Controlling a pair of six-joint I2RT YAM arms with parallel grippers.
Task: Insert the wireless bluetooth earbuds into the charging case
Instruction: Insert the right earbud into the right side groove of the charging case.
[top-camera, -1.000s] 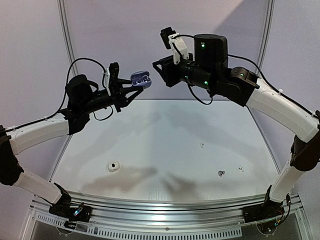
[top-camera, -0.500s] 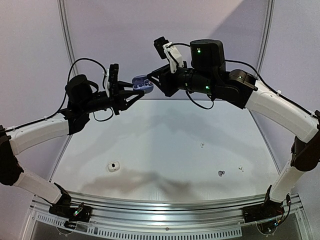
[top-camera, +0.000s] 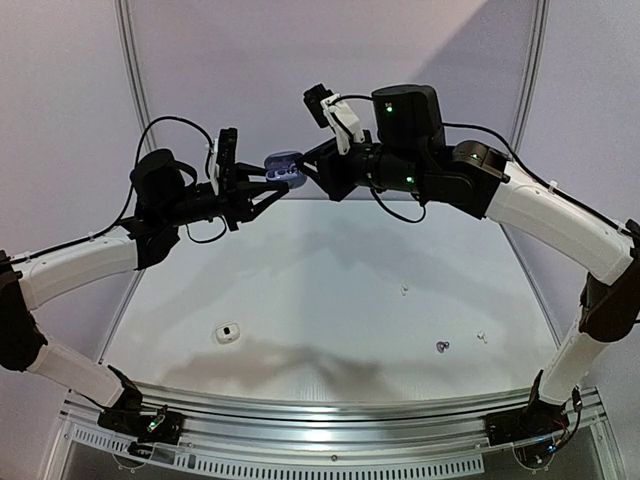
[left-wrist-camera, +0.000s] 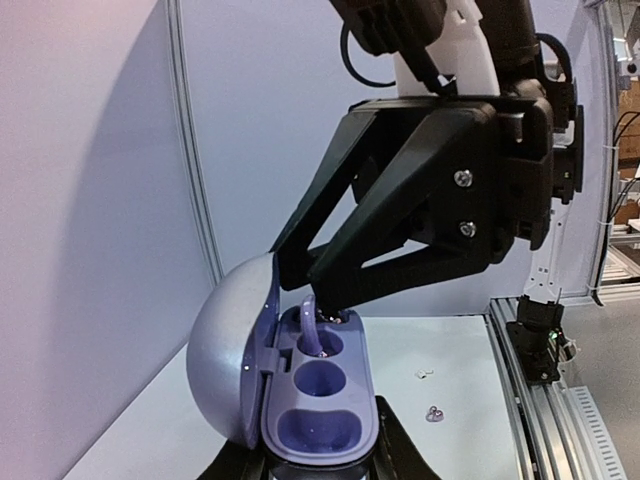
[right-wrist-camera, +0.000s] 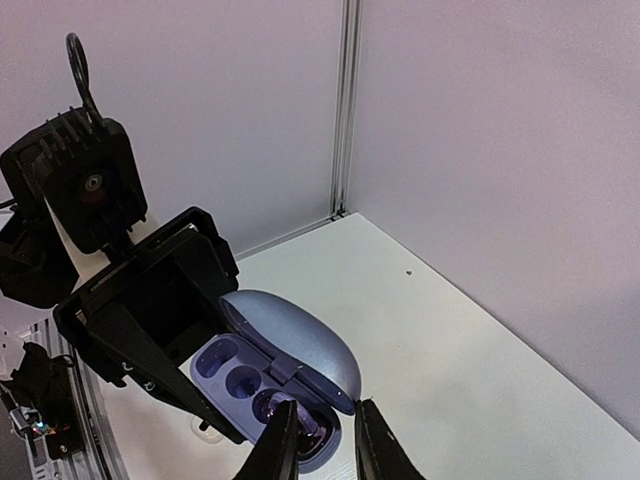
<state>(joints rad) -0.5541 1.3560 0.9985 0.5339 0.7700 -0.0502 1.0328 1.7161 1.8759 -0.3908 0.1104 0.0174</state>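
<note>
My left gripper (top-camera: 262, 182) clamps the open case (left-wrist-camera: 318, 400) while my right gripper (right-wrist-camera: 318, 445) has a fingertip against the purple earbud (left-wrist-camera: 311, 325), half inside the case's end socket, so I should press it straight and gently.

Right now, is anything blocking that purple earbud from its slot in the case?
Nothing visible. The purple earbud, beside a fingertip of the right gripper, sits at a well of the open case, lid swung aside.

Overhead rear view; both wrist views close on charging case (left-wrist-camera: 300, 390).
</note>
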